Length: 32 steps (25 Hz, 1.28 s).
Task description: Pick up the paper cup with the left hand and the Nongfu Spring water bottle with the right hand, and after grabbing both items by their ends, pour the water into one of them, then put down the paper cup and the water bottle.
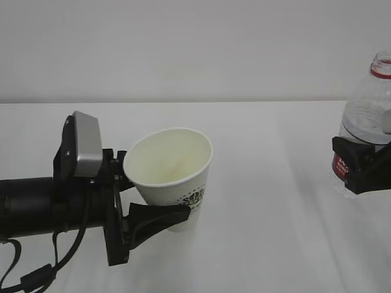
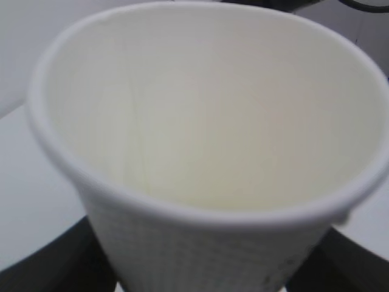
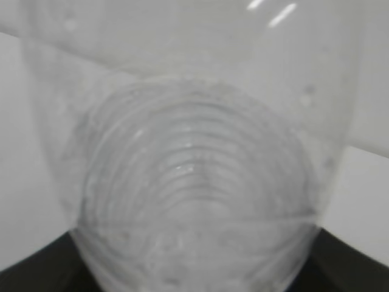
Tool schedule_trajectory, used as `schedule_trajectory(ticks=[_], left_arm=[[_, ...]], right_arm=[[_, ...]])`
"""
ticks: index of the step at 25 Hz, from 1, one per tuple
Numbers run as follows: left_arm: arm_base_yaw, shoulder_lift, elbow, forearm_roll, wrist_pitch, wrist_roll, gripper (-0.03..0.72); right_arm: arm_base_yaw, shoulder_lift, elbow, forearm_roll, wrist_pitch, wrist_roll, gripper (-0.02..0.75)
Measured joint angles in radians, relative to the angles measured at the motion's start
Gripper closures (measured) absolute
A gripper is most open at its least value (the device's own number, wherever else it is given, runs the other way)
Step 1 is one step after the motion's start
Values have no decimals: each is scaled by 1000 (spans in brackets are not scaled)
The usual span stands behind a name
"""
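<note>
A plain white table (image 1: 256, 183) is stretching back to a pale wall (image 1: 195, 43), leaving both arms room to work. Nearest the camera, the left gripper (image 1: 149, 198) is pinching the paper cup (image 1: 174, 177) low on its tapered body, tilting its open mouth up and toward the camera; the grip near the base is probably leaving the rim free to receive a pour. The left wrist view is showing the cup's inside dry and empty. Farther back at the right edge, the right gripper (image 1: 360, 168) is clamping the Nongfu Spring water bottle (image 1: 366, 116) around its red label, holding it upright and uncapped, well apart from the cup. The pour is seemingly not yet begun.
</note>
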Motion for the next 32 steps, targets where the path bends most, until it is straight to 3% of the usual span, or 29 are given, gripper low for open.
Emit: schedule_trajectory(ticks=[17,32], left_arm=[[-174,137,-92,-42,1,0,162],[-178,137,-100,-42,46,15,162]], right_arm=[[0,0,0,-10,0,0,263],[0,0,0,-75,-6,0,263]])
